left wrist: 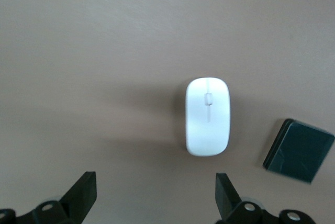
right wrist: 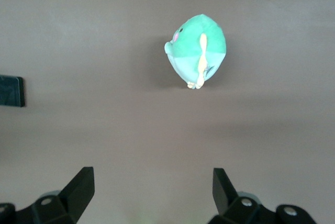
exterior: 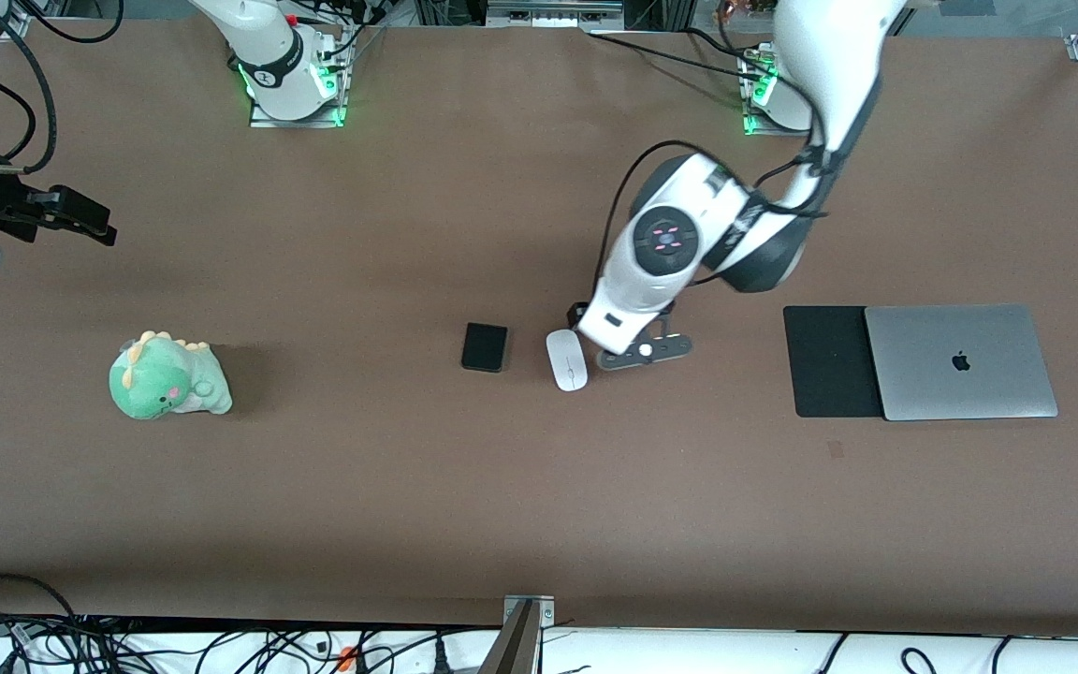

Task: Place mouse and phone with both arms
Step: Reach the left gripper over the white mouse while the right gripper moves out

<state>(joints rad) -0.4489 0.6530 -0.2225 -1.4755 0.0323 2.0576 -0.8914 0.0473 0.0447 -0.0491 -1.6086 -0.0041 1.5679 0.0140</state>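
Where the high front camera looks down on the brown counter (exterior: 502, 487), we find the white mouse (exterior: 566, 359) near the middle, with the black phone (exterior: 485, 347) just beside it toward the right arm's end, at the mouse's nine o'clock in that view. The two lie near each other but apart. The left arm reaches in from its base, and its left claw (exterior: 606, 348) hovers well above the counter near the mouse, at its three o'clock, holding nothing. Toward the left arm's end we see a closed silver laptop (exterior: 961, 361) overlapping a black pad (exterior: 829, 360). Toward the right arm's end stands a green dinosaur plush (exterior: 167, 376). The right claw (exterior: 71, 214) waits in the air over that end of the counter, at about eleven o'clock from the plush.

In the left wrist view, we see the left claw's two fingers (left wrist: 84, 190) spread wide and released, with bare counter between them. The mouse (left wrist: 208, 116) lies flat, clear of both fingertips, and the phone (left wrist: 299, 150) lies flat beside it, turned at an angle to it.

In the right wrist view, the right claw (right wrist: 152, 190) is likewise released, its fingers wide apart and empty. The plush (right wrist: 198, 50) rests on the counter, and a corner of the phone (right wrist: 10, 91) shows at the frame's edge.
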